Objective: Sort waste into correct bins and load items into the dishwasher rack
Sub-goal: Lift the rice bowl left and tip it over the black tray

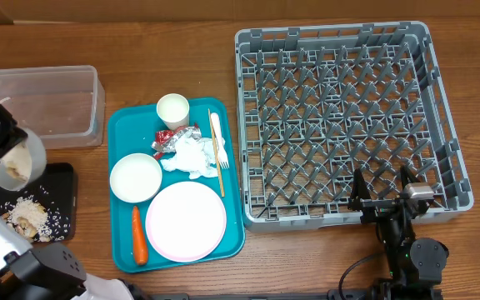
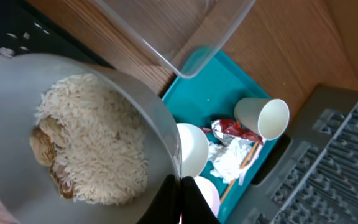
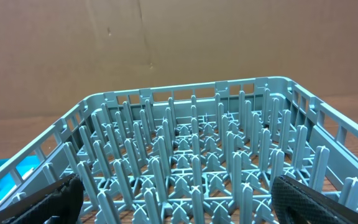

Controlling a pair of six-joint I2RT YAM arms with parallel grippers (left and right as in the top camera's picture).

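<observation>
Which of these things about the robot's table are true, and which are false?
1. The left gripper holds the grey bowl. True.
2. The cup is in the dishwasher rack. False: the rack holds nothing, and the cup stands on the teal tray.
3. The carrot lies on the teal tray beside the pink plate. True.
4. The right gripper is shut on the fork. False: its jaws are open and hold nothing, and the fork lies on the teal tray.
5. Rice lies in the black tray. True.
</observation>
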